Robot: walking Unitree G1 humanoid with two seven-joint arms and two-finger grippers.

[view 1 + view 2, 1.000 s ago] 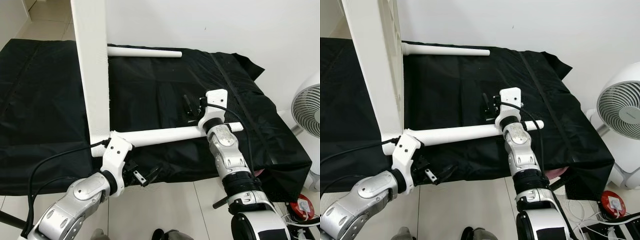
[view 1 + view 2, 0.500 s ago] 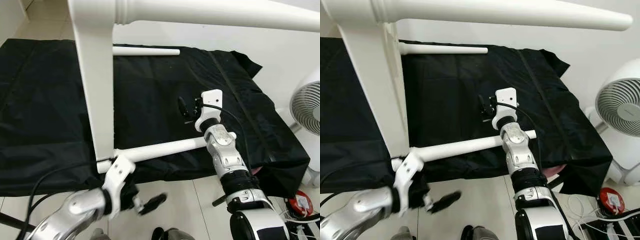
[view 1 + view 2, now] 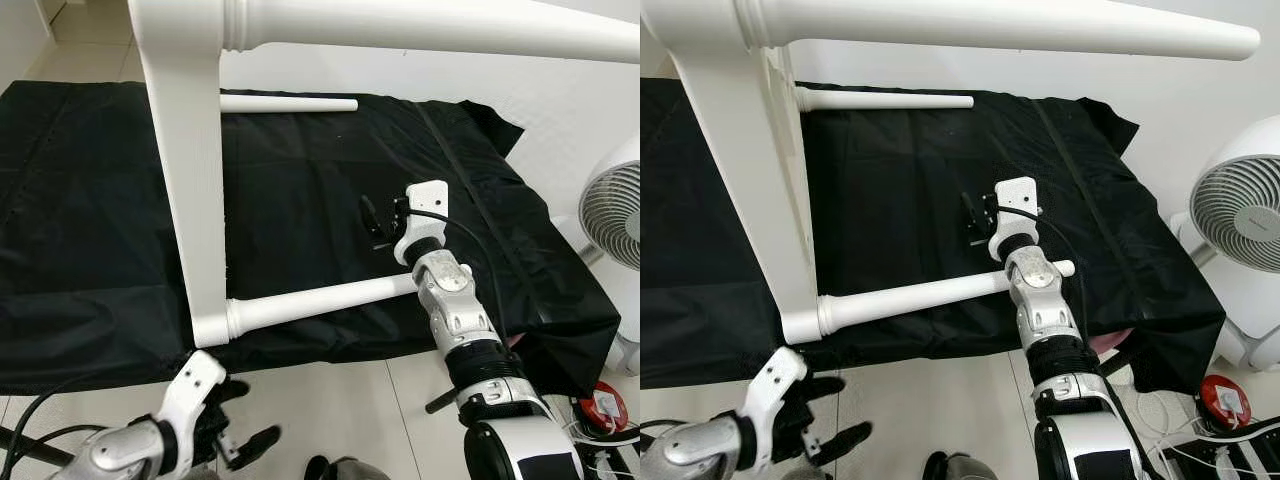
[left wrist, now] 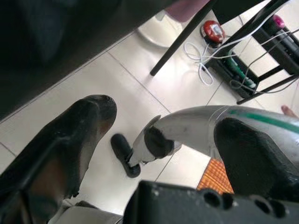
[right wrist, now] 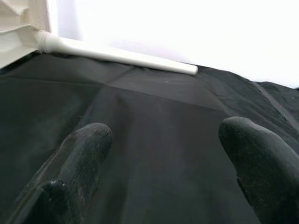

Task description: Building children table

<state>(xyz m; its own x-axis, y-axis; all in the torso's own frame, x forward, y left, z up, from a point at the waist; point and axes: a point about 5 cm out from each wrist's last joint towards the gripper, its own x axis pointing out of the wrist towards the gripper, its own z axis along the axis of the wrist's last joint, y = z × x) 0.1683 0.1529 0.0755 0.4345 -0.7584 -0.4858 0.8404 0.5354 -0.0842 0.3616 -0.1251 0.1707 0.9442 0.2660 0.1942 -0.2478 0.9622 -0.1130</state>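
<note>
The white children's table stands on its side on a black cloth [image 3: 90, 230], its top [image 3: 190, 190] upright and edge-on. One leg [image 3: 320, 297] lies along the cloth near the front edge, a second [image 3: 430, 25] juts out overhead, and a third [image 3: 290, 103] shows at the back. My right gripper [image 3: 372, 225] is open just above the cloth beyond the lower leg, its forearm crossing that leg's tip; its fingers [image 5: 84, 154] hold nothing. My left gripper [image 3: 250, 412] hangs open over the floor, below the cloth's front edge, apart from the table.
A white fan [image 3: 1240, 205] stands at the right, with a red device [image 3: 1223, 405] and cables [image 4: 205, 58] on the tiled floor [image 3: 350, 400]. A white wall runs behind the cloth. Dark frame legs [image 4: 187, 32] cross the left wrist view.
My left gripper has moved away from the lower leg's base and dropped toward the floor. The upper leg has come into view overhead. The right gripper has barely moved.
</note>
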